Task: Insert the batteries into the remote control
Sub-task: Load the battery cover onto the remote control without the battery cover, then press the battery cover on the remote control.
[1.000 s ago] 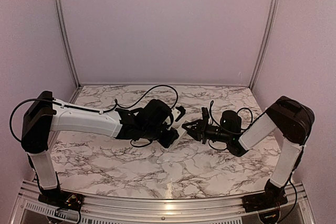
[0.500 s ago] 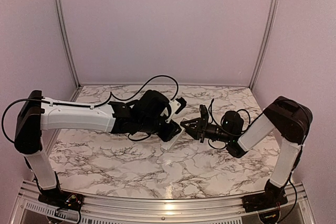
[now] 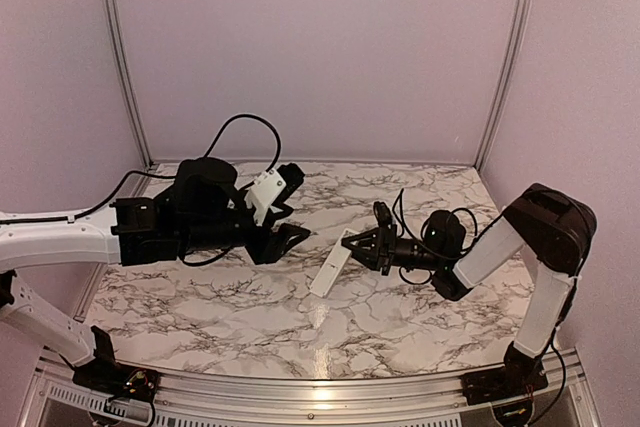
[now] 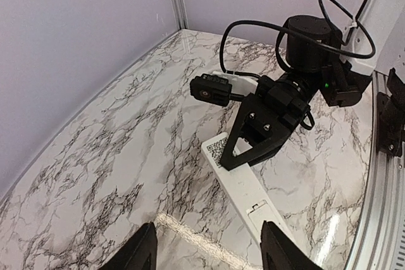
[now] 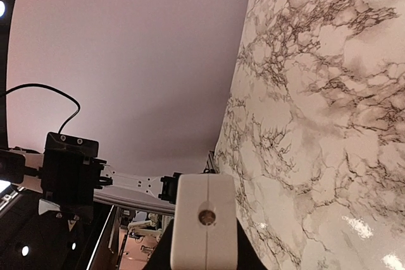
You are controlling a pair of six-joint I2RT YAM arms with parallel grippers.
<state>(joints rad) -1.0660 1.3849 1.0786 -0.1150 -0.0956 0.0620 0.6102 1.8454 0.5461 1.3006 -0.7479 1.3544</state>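
Observation:
The remote control (image 3: 329, 266) is a slim white bar, back side up, with a QR label at one end and a battery lid (image 4: 262, 210) near the other. My right gripper (image 3: 352, 242) is shut on its labelled end, and the free end slopes down toward the marble table (image 3: 220, 297). The left wrist view shows the remote control (image 4: 243, 184) and the right gripper (image 4: 253, 147) pinching it. In the right wrist view the remote's end face (image 5: 205, 216) fills the space between the right gripper (image 5: 204, 258) fingers. My left gripper (image 3: 295, 205) hangs open well left of the remote, empty. The batteries are out of view.
Purple walls with aluminium corner posts (image 3: 118, 57) enclose the table at the back and sides. A metal rail (image 3: 300, 389) runs along the near edge. Black cables (image 3: 240, 132) loop over both wrists.
My left arm has drawn back to the left, away from the remote, and its jaws have opened. The right gripper still holds the remote, which now shows along its whole length.

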